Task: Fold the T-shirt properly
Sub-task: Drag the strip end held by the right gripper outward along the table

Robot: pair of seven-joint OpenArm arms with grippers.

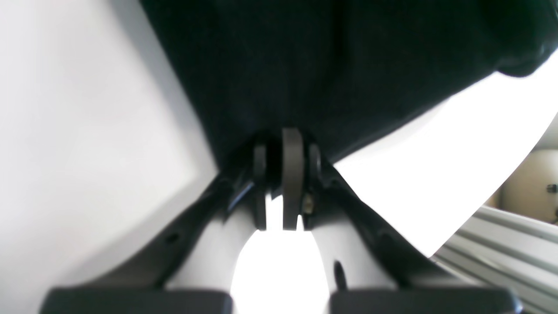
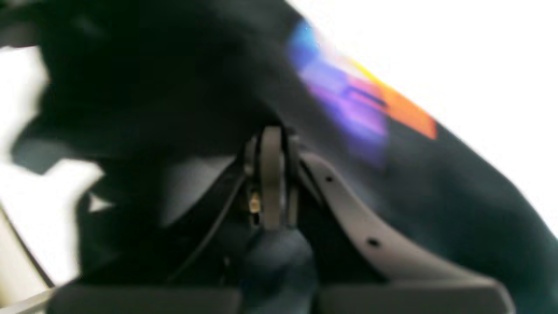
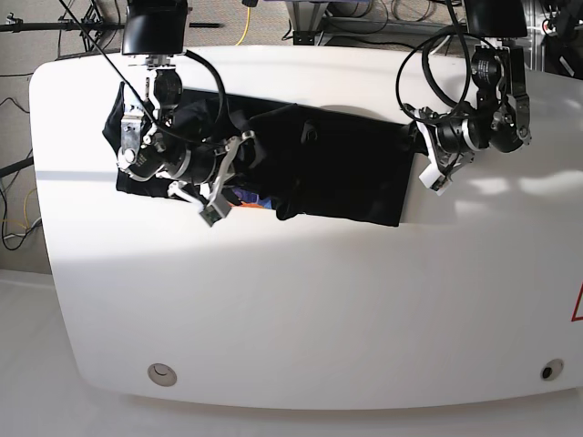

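Observation:
The black T-shirt [image 3: 346, 173] lies bunched and partly folded across the far half of the white table [image 3: 319, 309]. A bit of its orange, purple and blue print [image 3: 246, 202] peeks out at the front left. My left gripper [image 3: 412, 150] is at the shirt's right edge. In the left wrist view it [image 1: 285, 139] is shut on a corner of the black cloth [image 1: 327, 65], lifted off the table. My right gripper [image 3: 248, 146] is over the shirt's left part. In the right wrist view it [image 2: 272, 135] is just starting to open at a fold of cloth [image 2: 152, 87] beside the print [image 2: 362, 109].
An aluminium rail [image 1: 501, 244] runs beside the table edge. Cables and stands [image 3: 273, 14] lie beyond the far edge. Two round fittings [image 3: 162, 371] sit near the front corners. Bare white tabletop [image 1: 65, 131] shows beside the lifted corner.

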